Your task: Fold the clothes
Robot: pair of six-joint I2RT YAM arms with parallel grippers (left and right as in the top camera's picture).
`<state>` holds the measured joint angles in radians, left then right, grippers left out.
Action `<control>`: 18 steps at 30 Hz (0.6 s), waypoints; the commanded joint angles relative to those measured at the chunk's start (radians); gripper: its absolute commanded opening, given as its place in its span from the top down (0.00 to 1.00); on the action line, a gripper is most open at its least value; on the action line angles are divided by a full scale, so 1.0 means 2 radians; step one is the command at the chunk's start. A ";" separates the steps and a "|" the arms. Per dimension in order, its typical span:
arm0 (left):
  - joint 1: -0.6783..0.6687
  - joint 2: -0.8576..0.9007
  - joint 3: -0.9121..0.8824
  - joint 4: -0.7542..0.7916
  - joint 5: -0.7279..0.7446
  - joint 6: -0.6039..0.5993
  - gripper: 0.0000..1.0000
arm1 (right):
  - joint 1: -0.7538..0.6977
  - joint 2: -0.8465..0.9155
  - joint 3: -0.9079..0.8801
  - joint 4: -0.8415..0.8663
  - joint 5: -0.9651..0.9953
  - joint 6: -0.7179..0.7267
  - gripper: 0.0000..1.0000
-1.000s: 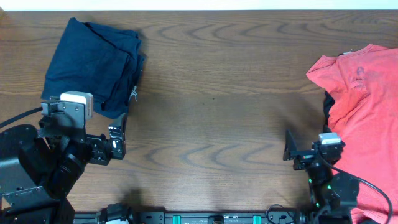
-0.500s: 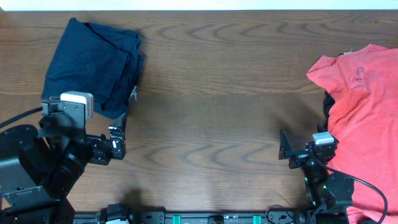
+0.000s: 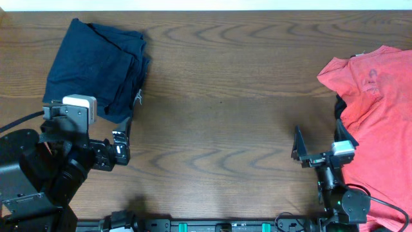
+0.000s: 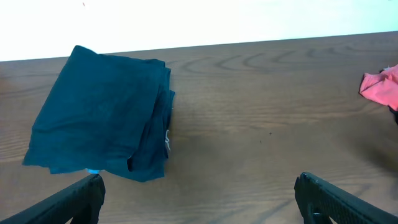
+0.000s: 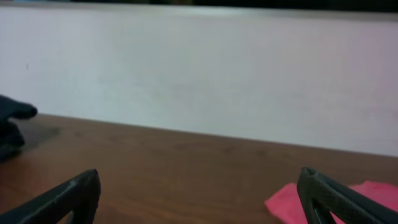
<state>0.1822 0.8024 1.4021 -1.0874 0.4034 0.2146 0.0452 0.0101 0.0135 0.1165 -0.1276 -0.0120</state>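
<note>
Overhead: navy clothes (image 3: 96, 67) sit folded at the tabletop's (image 3: 219, 96) far left, with a red shirt (image 3: 376, 122) spread at right. Left gripper (image 3: 121, 147) gapes empty just below the pile, and right gripper (image 3: 318, 142) is splayed, empty, beside the shirt. Left wrist: pile ahead, to the left. Right wrist: shirt corner low right.

Nothing legible; label (image 4: 168, 142) on navy shorts (image 4: 99, 112) too small
</note>
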 commanded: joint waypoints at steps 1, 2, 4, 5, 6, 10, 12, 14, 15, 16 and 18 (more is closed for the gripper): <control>-0.001 0.000 0.002 0.001 -0.004 0.006 0.02 | 0.007 -0.003 -0.004 -0.021 -0.006 -0.006 0.01; -0.001 0.000 0.002 0.001 -0.004 0.006 0.02 | 0.007 -0.003 -0.004 -0.034 -0.005 -0.006 0.01; -0.001 0.000 0.002 0.001 -0.004 0.006 0.02 | 0.007 -0.003 -0.004 -0.072 -0.006 -0.006 0.01; -0.001 0.000 0.002 0.001 -0.004 0.006 0.02 | 0.007 -0.002 -0.004 -0.094 -0.005 -0.005 0.01; -0.001 0.000 0.002 0.001 -0.004 0.006 0.02 | 0.007 0.001 -0.004 -0.089 -0.004 -0.006 0.01; -0.001 0.000 0.002 0.001 -0.004 0.006 0.02 | 0.007 0.002 -0.004 -0.090 -0.004 -0.006 0.01; -0.001 0.000 0.002 0.001 -0.004 0.006 0.02 | 0.007 0.002 -0.004 -0.090 -0.004 -0.006 0.01; -0.001 0.000 0.002 0.001 -0.004 0.006 0.02 | 0.007 0.002 -0.004 -0.090 -0.004 -0.006 0.01; -0.001 0.000 0.002 0.001 -0.004 0.006 0.02 | 0.007 0.002 -0.004 -0.090 -0.004 -0.006 0.01; -0.001 0.000 0.002 0.001 -0.004 0.006 0.02 | 0.007 0.002 -0.004 -0.090 -0.004 -0.006 0.01; -0.001 0.000 0.002 0.001 -0.004 0.007 0.02 | 0.007 0.002 -0.004 -0.090 -0.004 -0.006 0.01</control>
<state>0.1822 0.8024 1.4021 -1.0882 0.4034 0.2146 0.0502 0.0170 0.0067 -0.0589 -0.1318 -0.0120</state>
